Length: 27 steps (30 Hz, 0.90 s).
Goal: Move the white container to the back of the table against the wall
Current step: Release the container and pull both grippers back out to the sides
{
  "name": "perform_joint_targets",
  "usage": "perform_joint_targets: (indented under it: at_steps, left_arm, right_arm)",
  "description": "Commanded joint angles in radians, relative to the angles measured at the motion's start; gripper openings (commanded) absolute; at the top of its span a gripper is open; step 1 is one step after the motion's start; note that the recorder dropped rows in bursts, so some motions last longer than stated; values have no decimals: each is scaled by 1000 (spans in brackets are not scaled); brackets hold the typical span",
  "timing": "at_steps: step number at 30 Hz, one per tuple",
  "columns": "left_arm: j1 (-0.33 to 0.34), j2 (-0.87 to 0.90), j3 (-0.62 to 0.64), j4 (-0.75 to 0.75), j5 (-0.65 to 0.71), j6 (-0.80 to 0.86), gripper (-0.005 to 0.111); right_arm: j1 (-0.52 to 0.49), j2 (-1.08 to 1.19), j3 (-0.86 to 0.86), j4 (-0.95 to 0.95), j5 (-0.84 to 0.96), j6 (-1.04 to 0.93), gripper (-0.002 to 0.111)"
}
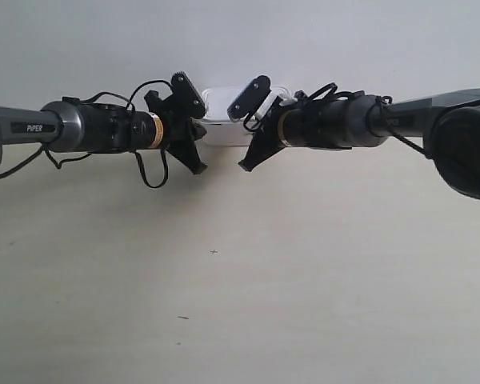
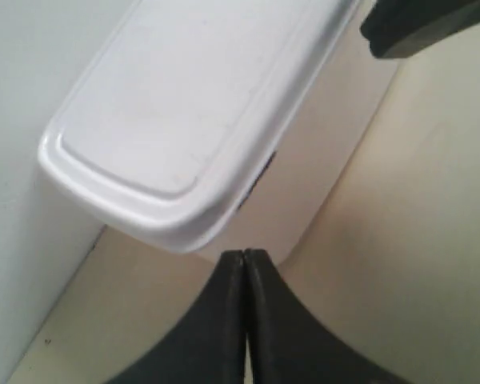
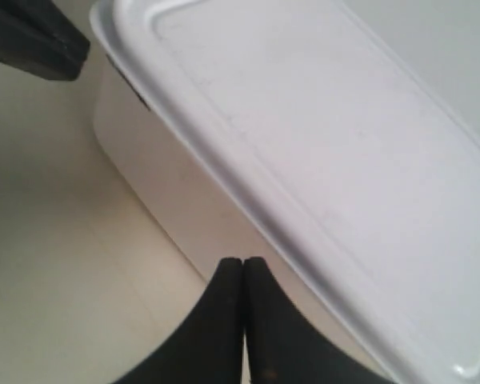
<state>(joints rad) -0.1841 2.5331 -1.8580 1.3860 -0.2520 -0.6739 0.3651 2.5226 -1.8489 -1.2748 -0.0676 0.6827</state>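
Lettering PIPER on arm (image 1: 32, 126), white container (image 1: 224, 134)

Smooth white plastic box (image 2: 184, 112) with a faint sheen; matt, pale wood-grain table (image 1: 240, 304); smooth matt wall (image 1: 224, 32); left tool (image 2: 244, 258) and right tool (image 3: 244, 264) matt black.

The tabletop (image 1: 304, 304) is a wide, flat, pale cream surface with a faint wood grain. It carries one thing, the white container (image 1: 222, 132), which stands flat and lidded at the far edge, its long side along the wall (image 1: 224, 40). A tiny dark speck (image 1: 214, 252) marks the open middle, and a second speck (image 1: 182, 318) lies nearer the camera.
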Motion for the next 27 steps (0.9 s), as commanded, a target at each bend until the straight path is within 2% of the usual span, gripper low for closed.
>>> perform_joint_targets:
  at_steps: [1, 8, 12, 27]
  left_arm:
    - [2, -74, 82, -19, 50, -61, 0]
    - [2, -215, 265, -19, 67, -112, 0]
    - [2, -308, 358, -19, 121, -167, 0]
    - [-6, -716, 792, -22, 109, -569, 0]
  right_arm:
    - [-3, -54, 68, 14, -4, -3, 0]
    - [-3, -172, 228, 25, -6, 1, 0]
    - [-3, -274, 355, 101, -15, -2, 0]
    - [-3, -707, 841, 490, -63, -2, 0]
